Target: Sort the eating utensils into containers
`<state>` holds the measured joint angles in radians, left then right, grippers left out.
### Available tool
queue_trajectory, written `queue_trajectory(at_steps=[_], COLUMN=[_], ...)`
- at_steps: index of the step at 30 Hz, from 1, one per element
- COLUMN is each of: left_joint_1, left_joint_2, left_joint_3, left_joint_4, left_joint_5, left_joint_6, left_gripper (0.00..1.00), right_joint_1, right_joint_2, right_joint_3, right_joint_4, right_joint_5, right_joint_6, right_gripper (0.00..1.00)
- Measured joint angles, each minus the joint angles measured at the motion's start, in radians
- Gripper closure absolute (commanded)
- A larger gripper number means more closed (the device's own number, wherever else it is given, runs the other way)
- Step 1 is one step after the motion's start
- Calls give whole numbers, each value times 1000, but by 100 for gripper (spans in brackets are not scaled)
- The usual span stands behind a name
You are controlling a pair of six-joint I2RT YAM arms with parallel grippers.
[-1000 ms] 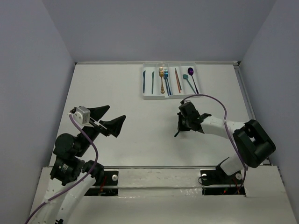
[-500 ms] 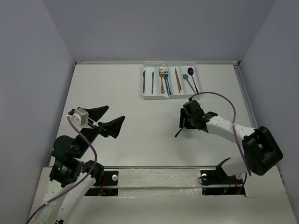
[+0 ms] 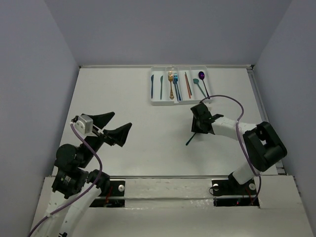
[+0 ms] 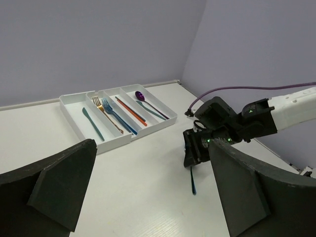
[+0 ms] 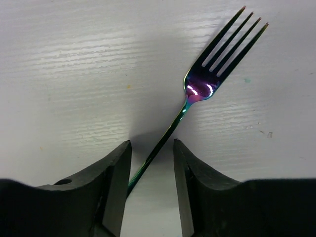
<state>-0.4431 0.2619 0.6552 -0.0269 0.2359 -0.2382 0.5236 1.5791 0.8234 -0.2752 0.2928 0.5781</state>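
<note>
Fork (image 5: 197,91): flat on the surface (image 3: 123,89), short of the tray (image 3: 154,101), seemingly last unsorted.
Right tool (image 5: 152,148): spread, astride its handle for a pinch.
Left tool (image 3: 123,118): spread, idle.

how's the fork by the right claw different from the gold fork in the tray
The loose fork is iridescent teal-purple; the gold fork is gold. The loose fork lies slanted on the table, handle inside the open right claw; the gold fork lies straight in a tray compartment. Both are slim forks.
</note>
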Motion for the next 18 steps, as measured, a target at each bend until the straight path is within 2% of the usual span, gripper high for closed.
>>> queue_trajectory(at_steps=[1,5,11,18], left_joint_1=[0,0,0,0], left_joint_2=[-1,-3,-3,-3], left_joint_3=[0,0,0,0], left_joint_4=[0,0,0,0], left_joint_5=[0,0,0,0], left_joint_6=[0,0,0,0], left_gripper=[1,1,1,1], right_joint_1=[0,0,0,0], right_joint_2=[2,6,-52,-339], right_joint_3=[0,-2,-40,-51], right_joint_4=[2,6,-5,-27], right_joint_5=[7,36,67,21], right_joint_6=[2,11,23,-34], right_gripper=[74,99,100,100])
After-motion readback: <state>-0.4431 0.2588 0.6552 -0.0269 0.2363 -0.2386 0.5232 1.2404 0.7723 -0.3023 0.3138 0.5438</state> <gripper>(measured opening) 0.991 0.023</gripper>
